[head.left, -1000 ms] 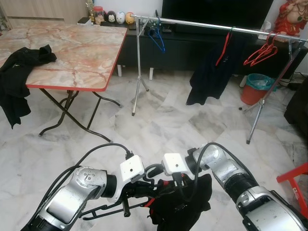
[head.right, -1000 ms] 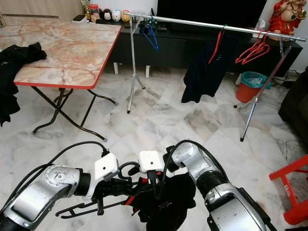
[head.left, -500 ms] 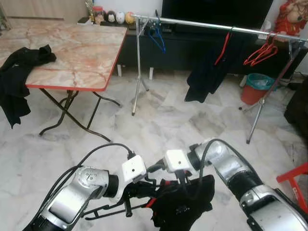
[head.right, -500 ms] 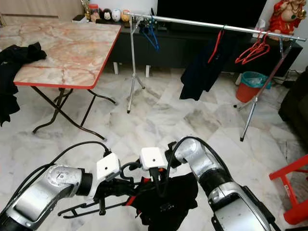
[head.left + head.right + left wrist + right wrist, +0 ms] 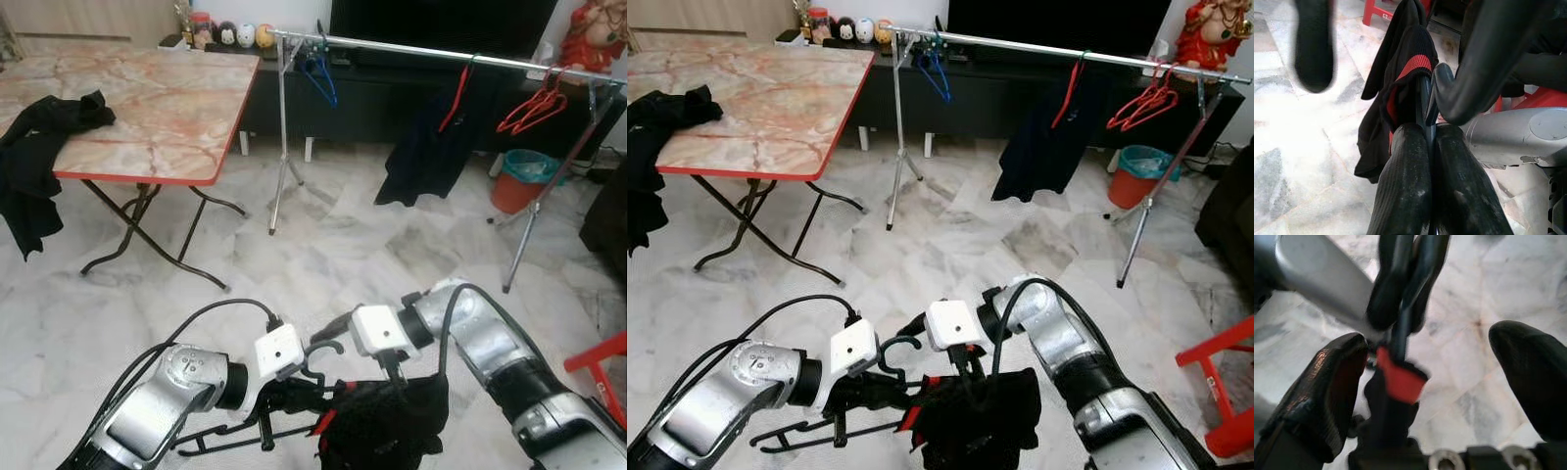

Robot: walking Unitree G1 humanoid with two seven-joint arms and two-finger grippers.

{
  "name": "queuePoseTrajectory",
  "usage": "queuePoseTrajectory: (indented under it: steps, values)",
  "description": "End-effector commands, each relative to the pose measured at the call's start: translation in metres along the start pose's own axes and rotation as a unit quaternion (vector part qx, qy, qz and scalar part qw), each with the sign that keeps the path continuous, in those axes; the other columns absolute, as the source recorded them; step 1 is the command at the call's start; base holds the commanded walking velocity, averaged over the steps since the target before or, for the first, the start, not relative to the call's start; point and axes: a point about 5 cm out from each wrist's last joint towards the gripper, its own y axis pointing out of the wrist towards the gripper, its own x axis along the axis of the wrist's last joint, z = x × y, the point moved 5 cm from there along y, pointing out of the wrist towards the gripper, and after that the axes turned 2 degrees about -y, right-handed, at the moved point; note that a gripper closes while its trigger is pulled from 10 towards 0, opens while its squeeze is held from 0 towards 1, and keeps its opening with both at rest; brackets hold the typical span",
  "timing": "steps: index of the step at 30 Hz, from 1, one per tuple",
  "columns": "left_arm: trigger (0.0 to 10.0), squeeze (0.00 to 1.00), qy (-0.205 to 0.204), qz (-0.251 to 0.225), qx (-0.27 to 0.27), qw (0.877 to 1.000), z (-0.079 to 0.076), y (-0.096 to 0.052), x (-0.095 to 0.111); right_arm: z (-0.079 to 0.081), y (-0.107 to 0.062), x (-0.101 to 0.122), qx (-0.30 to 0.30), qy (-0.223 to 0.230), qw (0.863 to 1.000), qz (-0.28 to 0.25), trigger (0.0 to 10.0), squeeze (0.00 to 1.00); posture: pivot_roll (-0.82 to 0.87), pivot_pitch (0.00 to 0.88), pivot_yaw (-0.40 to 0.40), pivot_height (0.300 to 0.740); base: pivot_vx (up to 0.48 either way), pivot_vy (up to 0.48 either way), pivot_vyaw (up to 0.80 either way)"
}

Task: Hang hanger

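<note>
Rack [image 5: 411,51] unmoved; hanger [image 5: 323,354] apparently held at about the same height.

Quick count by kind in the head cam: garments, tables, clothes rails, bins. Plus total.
Garments: 3 (table garment, rail garment, hanger garment)
Tables: 1 (table)
Clothes rails: 1 (clothes rail)
Bins: 1 (bin)
Total: 6

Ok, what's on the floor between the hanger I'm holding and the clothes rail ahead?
Bare marble floor in the left eye view: nothing lies between the hanger in the left gripper and the clothes rail.
</note>
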Motion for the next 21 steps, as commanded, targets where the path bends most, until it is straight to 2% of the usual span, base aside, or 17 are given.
queuePoseTrajectory:
  steps: [1, 2, 5, 6, 8, 9, 15, 21]
  values:
    - [10.0, 0.00, 0.011, -0.012, -0.007, 1.000, -0.001, 0.001, 0.006, 0.001, -0.001, -0.002, 0.004, -0.010, 1.000, 0.018, 10.0, 1.00, 0.16, 0.000, -0.055, 0.740, 0.000, 0.000, 0.00]
    - [10.0, 0.00, 0.011, -0.012, -0.008, 1.000, -0.001, 0.001, 0.006, 0.001, -0.002, -0.002, 0.003, -0.007, 1.000, 0.016, 10.0, 0.00, 0.16, 0.000, -0.057, 0.740, 0.000, 0.000, 0.00]
    - [10.0, 0.00, 0.010, -0.012, -0.007, 1.000, -0.001, 0.001, 0.006, -0.004, -0.005, -0.001, -0.011, -0.010, 1.000, 0.015, 10.0, 0.00, 0.16, 0.000, -0.056, 0.740, 0.000, 0.000, 0.00]
    - [10.0, 0.00, 0.009, -0.012, -0.006, 1.000, -0.001, 0.000, 0.005, -0.010, -0.012, 0.000, -0.035, -0.008, 0.999, 0.020, 10.0, 0.00, 0.16, 0.000, -0.057, 0.740, 0.000, 0.000, 0.00]
    - [10.0, 0.00, 0.009, -0.011, -0.005, 1.000, -0.001, 0.000, 0.005, -0.013, -0.015, -0.001, -0.044, -0.007, 0.999, 0.023, 10.0, 0.00, 0.16, 0.000, -0.056, 0.740, 0.000, 0.000, 0.00]
    - [10.0, 0.00, 0.008, -0.011, -0.006, 1.000, -0.001, 0.000, 0.004, -0.014, -0.024, -0.005, -0.056, -0.001, 0.998, 0.036, 10.0, 0.00, 0.16, 0.000, -0.055, 0.740, 0.000, 0.000, 0.00]
    - [10.0, 0.00, 0.006, -0.011, -0.007, 1.000, -0.002, 0.001, 0.004, -0.008, -0.043, -0.021, -0.070, 0.027, 0.995, 0.066, 10.0, 0.00, 0.16, 0.000, -0.057, 0.740, 0.000, 0.000, 0.00]
    - [10.0, 0.00, 0.005, -0.009, -0.007, 1.000, -0.002, 0.001, 0.002, 0.005, -0.049, -0.037, -0.069, 0.068, 0.992, 0.080, 10.0, 0.00, 0.15, 0.000, -0.056, 0.740, 0.000, 0.000, 0.00]
